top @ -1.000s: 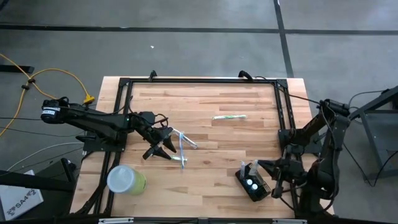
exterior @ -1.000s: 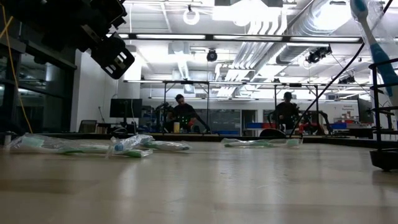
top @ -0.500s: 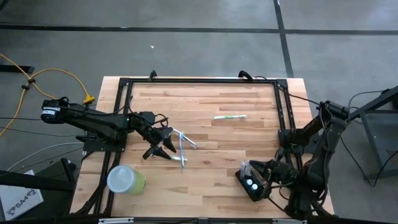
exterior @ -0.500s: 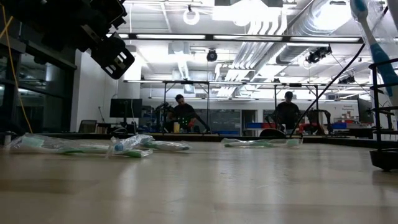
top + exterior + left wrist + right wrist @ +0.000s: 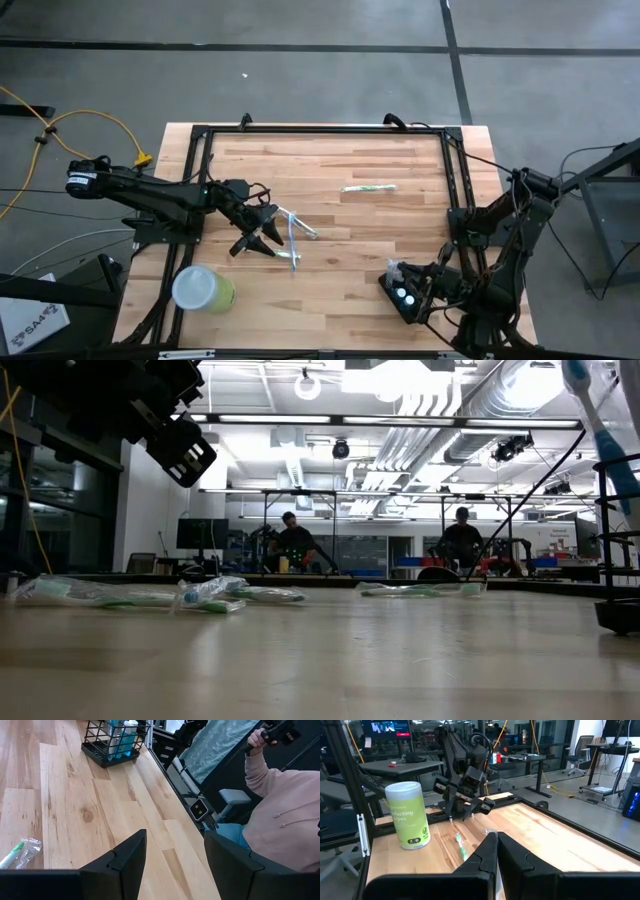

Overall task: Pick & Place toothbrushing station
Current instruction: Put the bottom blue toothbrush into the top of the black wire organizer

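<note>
A lime-green cup (image 5: 205, 288) with a whitish lid is standing upright near the front left corner of the wooden desk (image 5: 340, 160), and a few wrapped toothbrushes (image 5: 296, 236) are lying in a loose cluster just beside it toward the middle. Another wrapped toothbrush (image 5: 369, 187) is lying alone, well apart, toward the far side of the desk. A person in a pale pink hooded top (image 5: 280, 815) is sitting beyond the desk's edge, while two other people (image 5: 291, 543) are sitting far off in the room behind.
</note>
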Robot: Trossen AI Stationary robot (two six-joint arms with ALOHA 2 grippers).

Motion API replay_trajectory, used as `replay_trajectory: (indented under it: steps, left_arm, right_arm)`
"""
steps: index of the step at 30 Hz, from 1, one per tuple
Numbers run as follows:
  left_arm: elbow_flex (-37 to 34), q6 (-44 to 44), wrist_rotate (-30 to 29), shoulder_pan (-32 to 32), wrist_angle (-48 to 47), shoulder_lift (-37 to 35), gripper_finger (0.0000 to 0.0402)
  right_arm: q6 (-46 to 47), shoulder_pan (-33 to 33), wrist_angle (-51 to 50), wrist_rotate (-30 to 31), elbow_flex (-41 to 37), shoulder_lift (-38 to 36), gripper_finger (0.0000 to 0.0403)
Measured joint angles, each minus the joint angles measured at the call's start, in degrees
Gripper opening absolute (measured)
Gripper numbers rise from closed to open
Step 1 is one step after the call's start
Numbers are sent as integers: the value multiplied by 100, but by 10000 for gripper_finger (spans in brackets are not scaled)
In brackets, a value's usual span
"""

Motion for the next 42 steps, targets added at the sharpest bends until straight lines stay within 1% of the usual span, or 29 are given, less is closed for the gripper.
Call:
replay_trajectory:
  steps: [9,15,20,30,42]
  left_arm:
    - [0,0,2,0,0,0,195]
    - [0,0,2,0,0,0,195]
    - [0,0,2,2,0,1,195]
    - [0,0,2,1,1,2,195]
    - [0,-2,2,2,0,0,195]
  right_arm:
    - [-12,-80,80,-80,-2,0,3]
    - [-47,-106,698,-97,-387,0,3]
    - [-63,-99,1291,12,-809,0,3]
    - [-65,17,1996,13,-1179,1,3]
    - [-19,65,2335,15,-1222,444,3]
